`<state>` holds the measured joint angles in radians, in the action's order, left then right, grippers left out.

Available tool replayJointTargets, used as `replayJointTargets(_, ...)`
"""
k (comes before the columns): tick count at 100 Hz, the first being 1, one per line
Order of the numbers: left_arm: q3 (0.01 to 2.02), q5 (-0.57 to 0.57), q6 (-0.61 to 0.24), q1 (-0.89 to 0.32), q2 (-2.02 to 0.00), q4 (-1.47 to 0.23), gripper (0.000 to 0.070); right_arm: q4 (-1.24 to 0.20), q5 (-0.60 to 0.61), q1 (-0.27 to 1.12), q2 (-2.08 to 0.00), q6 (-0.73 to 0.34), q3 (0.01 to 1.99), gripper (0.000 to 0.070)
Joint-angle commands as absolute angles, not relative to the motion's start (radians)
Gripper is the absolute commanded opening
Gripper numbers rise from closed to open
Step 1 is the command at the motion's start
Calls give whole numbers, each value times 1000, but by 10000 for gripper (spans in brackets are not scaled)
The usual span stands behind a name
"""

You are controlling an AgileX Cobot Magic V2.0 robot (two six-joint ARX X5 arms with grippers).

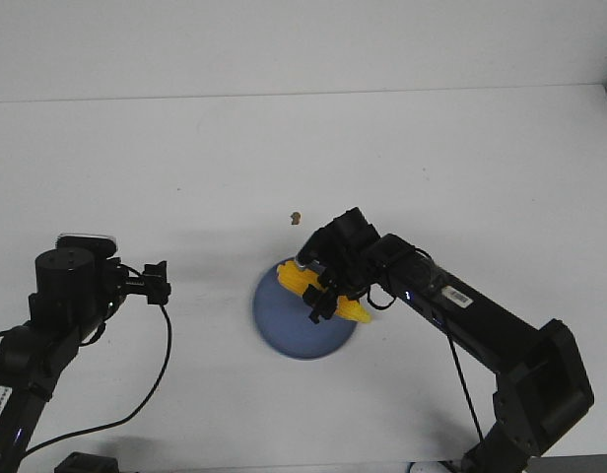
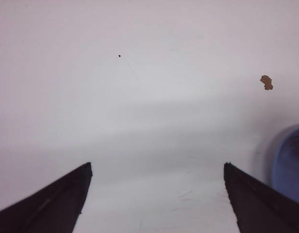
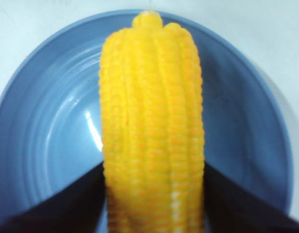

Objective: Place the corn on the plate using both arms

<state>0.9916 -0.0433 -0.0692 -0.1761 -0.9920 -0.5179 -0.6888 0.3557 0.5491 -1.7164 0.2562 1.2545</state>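
The right gripper [image 1: 326, 299] is opening around the corn [image 3: 152, 126], a bumpy yellow cob with a tapered tip, over the smooth round blue plate [image 3: 47, 145]. The left gripper [image 2: 157, 204] is spread wide above the white table [image 2: 140, 97], its black fingers [image 2: 57, 204] pointed, well apart from the plate.

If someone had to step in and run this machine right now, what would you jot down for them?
Right gripper: opening around the corn over the blue plate; whether the corn already rests on the plate cannot be told.
Left gripper: open and empty, fingers spread over bare table, beside the plate.
A small brown speck lies beyond the plate.
Done: corn picked up and brought to the plate.
Left: release it and pull the arm back.
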Motion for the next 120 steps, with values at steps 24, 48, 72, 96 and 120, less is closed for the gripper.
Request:
replayJointTargets(24, 1003, -45, -72, -177, -1001, -516, 554, -682, 359, 556, -1739, 239, 1267, 553)
replayJointTargets(48, 1003, -45, -67, -177, -1001, -516, 547, -683, 360, 550, -1694, 225, 1267, 553)
replayJointTargets(72, 1003, -45, -54, -177, -1000, -514, 543, -648, 234, 510, -1532, 199, 1267, 553)
replayJointTargets(96, 1003, -45, -64, -177, -999, -487, 544, -669, 227, 372, -1330, 170, 1246, 551)
replayJointTargets(120, 1003, -45, -52, -174, -963, -426, 543, -632, 196, 195, -1082, 141, 1096, 548)
